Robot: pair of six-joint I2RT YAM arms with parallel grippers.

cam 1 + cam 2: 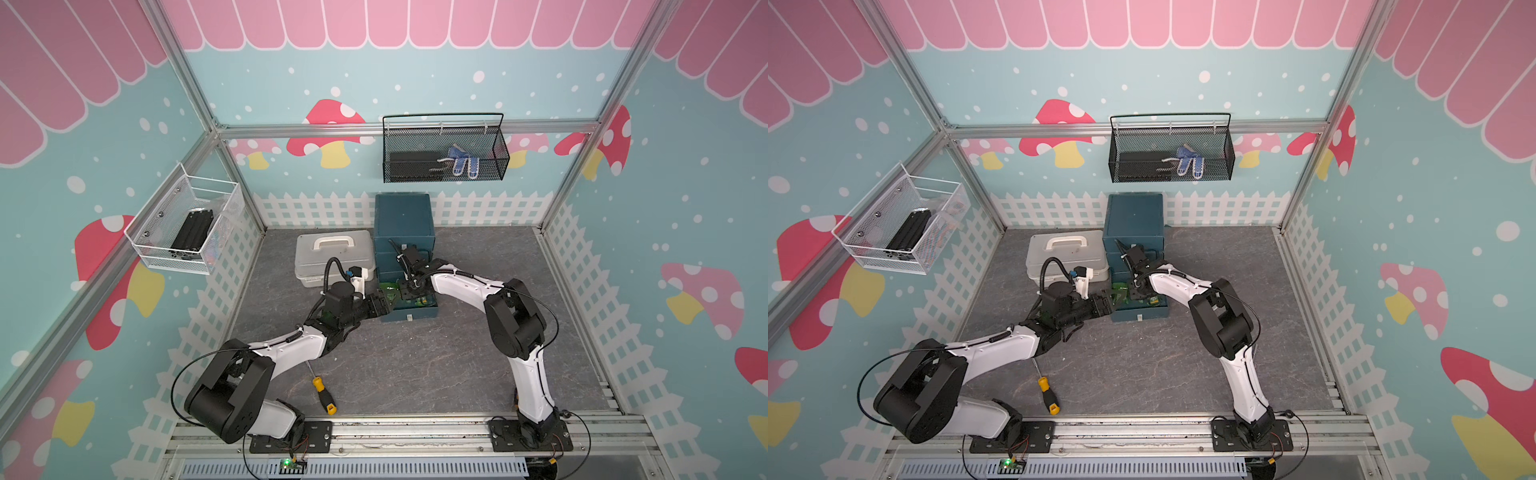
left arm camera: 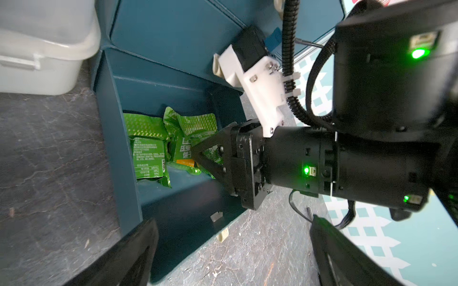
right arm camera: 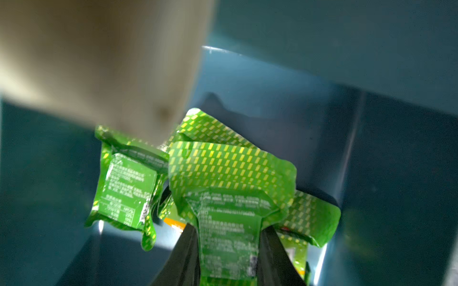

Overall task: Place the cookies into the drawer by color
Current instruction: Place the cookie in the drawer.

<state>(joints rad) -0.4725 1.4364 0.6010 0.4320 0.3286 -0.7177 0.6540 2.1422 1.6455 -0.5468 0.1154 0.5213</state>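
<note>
The right gripper (image 3: 229, 230) was pictured clamped on a crinkly green foil-wrapped cookie packet (image 3: 230, 178), held inside the pulled-out bottom drawer (image 2: 116, 153) of the dark teal-blue boxy three-drawer cabinet (image 1: 404, 220). In that drawer a flat green packet (image 2: 148, 153) was shown lying beside the side wall. A second green packet (image 2: 195, 126) was partly hidden behind the black fingers (image 2: 214, 137). Whether the held packet was touching those below could not be made out. The left gripper (image 1: 384, 303) was seen just outside the drawer, on the pale case's side, its jaws spread wide and empty. A pale grey lidded plastic case with a handle (image 1: 334, 255) was shown just beside the cabinet. A yellow-and-black-handled screwdriver (image 1: 323, 395) was seen lying on the grey stone-patterned table (image 1: 415, 365) near the left arm.
</note>
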